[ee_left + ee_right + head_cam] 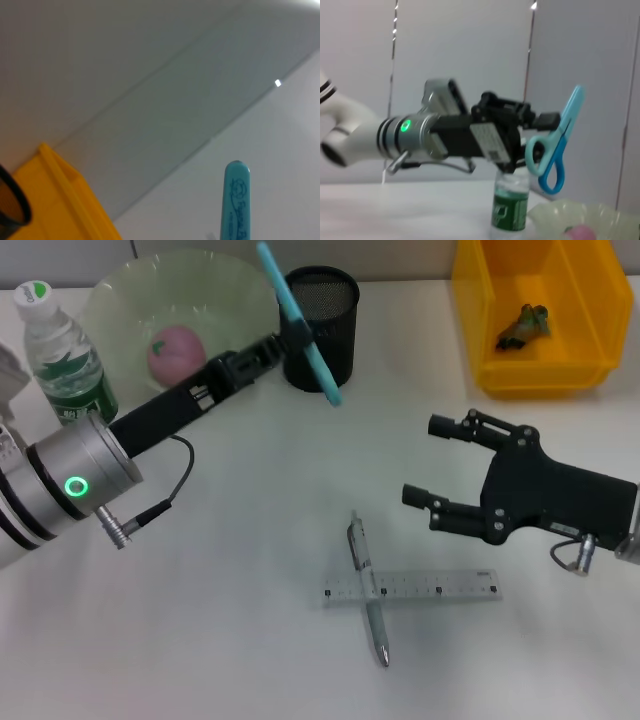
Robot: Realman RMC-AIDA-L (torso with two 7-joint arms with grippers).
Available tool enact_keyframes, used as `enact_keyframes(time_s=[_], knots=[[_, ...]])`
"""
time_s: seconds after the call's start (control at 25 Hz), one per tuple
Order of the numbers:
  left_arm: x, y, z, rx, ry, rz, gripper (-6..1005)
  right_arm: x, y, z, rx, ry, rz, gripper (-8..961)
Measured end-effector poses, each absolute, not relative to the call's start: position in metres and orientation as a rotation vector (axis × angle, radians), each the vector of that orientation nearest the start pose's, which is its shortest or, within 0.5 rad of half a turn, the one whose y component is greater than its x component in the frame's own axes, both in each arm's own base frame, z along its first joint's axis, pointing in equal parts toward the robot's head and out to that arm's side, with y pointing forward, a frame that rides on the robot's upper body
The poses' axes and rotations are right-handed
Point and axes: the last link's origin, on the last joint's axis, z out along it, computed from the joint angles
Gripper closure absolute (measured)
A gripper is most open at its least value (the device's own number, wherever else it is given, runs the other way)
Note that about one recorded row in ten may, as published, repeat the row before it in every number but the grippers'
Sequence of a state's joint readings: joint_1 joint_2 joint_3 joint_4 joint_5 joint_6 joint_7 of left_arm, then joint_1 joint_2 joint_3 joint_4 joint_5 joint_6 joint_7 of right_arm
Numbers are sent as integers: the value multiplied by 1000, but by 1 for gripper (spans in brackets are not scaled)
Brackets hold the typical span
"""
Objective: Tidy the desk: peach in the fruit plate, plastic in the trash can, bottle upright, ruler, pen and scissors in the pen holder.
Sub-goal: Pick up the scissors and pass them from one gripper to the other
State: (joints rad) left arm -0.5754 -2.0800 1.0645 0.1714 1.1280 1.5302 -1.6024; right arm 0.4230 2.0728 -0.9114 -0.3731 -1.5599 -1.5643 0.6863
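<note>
Left gripper (292, 338) clamped on blue scissors (300, 322), held tilted in air just beside black mesh pen holder (322, 326), at its near-left rim; peach (176, 352) in green fruit plate (180, 310) beside left arm; right gripper (432, 464) spread wide, empty; pen (368, 587) crossing ruler (411, 589) below-left of it.

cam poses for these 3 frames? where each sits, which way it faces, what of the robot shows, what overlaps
Head: above the desk, looking down; both arms, left gripper holding scissors by the pen holder, right gripper open.
Left wrist: faces up toward the wall; scissors tip, yellow bin; no arm.
Right wrist: level across the desk at the left arm.
Shared: the scissors, in all three.
</note>
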Motion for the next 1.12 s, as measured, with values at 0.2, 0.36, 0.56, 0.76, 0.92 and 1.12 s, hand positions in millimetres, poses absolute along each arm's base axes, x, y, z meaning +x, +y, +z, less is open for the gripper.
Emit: enact_keyframes(time_s=[0.2, 0.36, 0.56, 0.76, 0.92, 1.12], knots=[[-234, 326, -40, -2127, -1486, -1598, 703, 264, 291, -40, -2473, 82, 982, 202], [-237, 325, -40, -2064, -1520, -1629, 700, 256, 295, -46, -2405, 51, 1012, 206], [-239, 325, -41, -2025, -1545, -1640, 697, 247, 297, -57, -2363, -12, 1017, 210], [-239, 329, -44, -1948, -1610, -1661, 693, 234, 303, -67, -2305, -51, 1021, 214], [-241, 331, -45, -1850, -1668, -1701, 690, 225, 310, -71, -2262, -66, 1015, 217], [-244, 330, -47, -1747, -1739, -1743, 687, 214, 319, -79, -2237, -98, 976, 221]])
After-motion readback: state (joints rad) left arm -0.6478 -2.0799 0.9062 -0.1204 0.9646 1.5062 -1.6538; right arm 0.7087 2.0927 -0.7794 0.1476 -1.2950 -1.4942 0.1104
